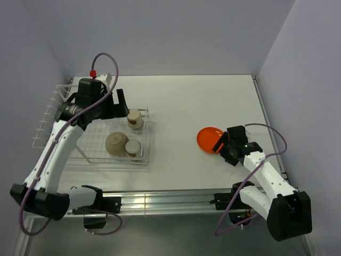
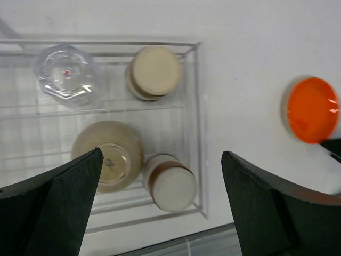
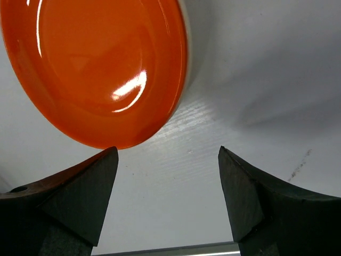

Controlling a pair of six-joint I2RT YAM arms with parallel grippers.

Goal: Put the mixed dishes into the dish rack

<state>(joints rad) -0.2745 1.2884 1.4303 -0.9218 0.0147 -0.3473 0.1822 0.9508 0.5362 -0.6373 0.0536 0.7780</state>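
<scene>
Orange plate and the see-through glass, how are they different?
The orange plate is bright and solid-coloured; the glass is clear, so you can see through it. The orange plate lies on the bare table, outside the dish rack; the glass sits inside the rack's basket. The orange plate looks round and flat; the glass has an angled outline. Both are shiny.

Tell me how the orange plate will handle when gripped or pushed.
The orange plate looks glossy, so probably slippery in the right hand. Lying flat on the table, it should slide rather than tip if pushed. It seems rigid and likely breakable.
</scene>
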